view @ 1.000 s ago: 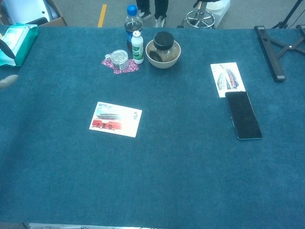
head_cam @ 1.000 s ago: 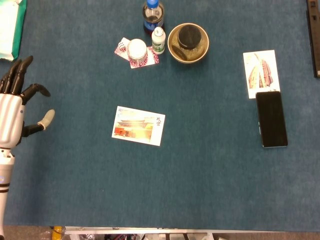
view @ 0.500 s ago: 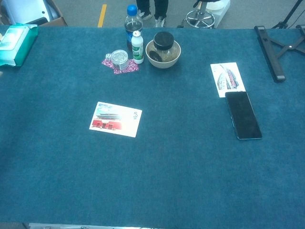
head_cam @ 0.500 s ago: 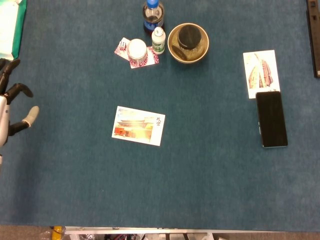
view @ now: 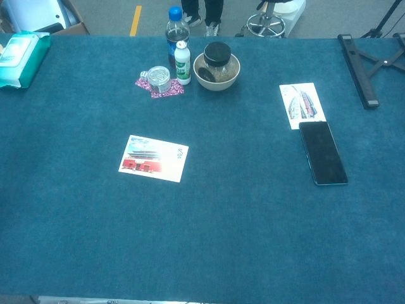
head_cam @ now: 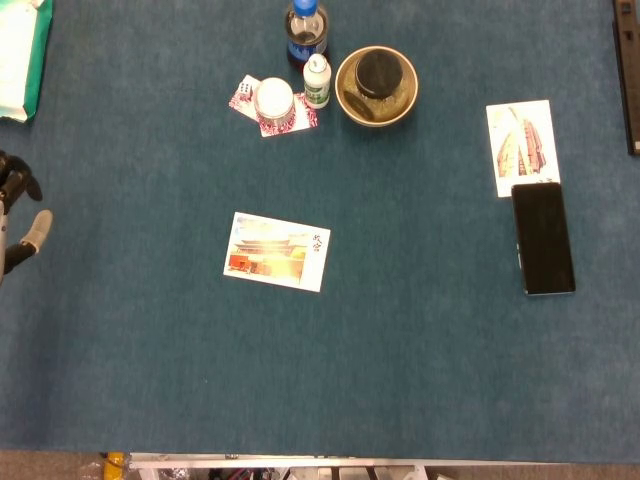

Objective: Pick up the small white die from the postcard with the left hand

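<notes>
A small white die [head_cam: 243, 90] lies on the left corner of a pink patterned card [head_cam: 303, 121] at the back of the table, beside a round tin [head_cam: 274, 98]; in the chest view the die [view: 143, 75] is a tiny speck there. A postcard with a red building [head_cam: 277, 251] lies flat in the middle with nothing on it. Only the fingertips of my left hand [head_cam: 15, 215] show, at the far left edge of the head view, spread apart and holding nothing, far from the die. The chest view shows no hand. My right hand is out of sight.
Behind the tin stand a dark bottle [head_cam: 306, 28] and a small white bottle [head_cam: 317, 82], next to a bowl [head_cam: 408, 95] holding a black jar. A second postcard [head_cam: 521, 140] and a black phone [head_cam: 543, 238] lie at the right. A green pack [head_cam: 20, 55] sits back left.
My left hand has drawn back to the left, from well over the table to its edge, and has left the chest view. Nothing on the table has moved.
</notes>
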`<move>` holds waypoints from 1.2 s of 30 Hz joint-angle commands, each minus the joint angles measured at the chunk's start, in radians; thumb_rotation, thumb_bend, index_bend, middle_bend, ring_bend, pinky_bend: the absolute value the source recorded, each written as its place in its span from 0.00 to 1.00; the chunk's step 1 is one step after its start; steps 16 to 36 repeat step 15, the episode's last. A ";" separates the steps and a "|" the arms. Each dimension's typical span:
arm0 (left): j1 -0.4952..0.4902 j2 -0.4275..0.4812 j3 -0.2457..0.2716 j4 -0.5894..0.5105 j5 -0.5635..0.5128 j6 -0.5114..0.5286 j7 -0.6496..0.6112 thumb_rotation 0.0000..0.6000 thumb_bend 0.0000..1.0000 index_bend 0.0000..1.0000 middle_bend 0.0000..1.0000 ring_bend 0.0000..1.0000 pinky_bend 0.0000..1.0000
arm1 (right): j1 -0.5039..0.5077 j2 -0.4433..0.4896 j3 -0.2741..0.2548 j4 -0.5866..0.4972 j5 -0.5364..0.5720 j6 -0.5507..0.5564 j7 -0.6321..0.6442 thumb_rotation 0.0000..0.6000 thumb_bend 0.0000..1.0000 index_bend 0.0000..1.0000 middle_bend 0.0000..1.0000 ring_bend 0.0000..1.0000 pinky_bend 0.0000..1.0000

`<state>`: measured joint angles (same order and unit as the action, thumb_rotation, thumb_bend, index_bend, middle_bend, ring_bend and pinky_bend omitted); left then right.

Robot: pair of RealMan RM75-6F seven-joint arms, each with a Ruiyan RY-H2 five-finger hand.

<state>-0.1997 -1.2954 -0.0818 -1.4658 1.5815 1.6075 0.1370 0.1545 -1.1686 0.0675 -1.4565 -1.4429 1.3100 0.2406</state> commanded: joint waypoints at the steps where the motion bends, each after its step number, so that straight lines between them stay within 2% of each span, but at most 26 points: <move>1: 0.017 0.030 0.005 -0.028 -0.002 0.010 0.003 1.00 0.23 0.55 0.42 0.30 0.49 | -0.005 0.019 -0.010 -0.040 -0.024 0.020 -0.043 1.00 0.00 0.35 0.26 0.21 0.32; 12: 0.095 0.112 0.032 -0.071 -0.058 0.022 -0.079 1.00 0.23 0.54 0.42 0.30 0.49 | -0.055 0.073 -0.038 -0.198 -0.057 0.109 -0.225 1.00 0.00 0.35 0.26 0.21 0.32; 36: 0.105 0.109 0.036 -0.054 -0.071 0.013 -0.097 1.00 0.23 0.54 0.42 0.30 0.49 | -0.063 0.068 -0.042 -0.200 -0.063 0.122 -0.249 1.00 0.00 0.35 0.26 0.21 0.32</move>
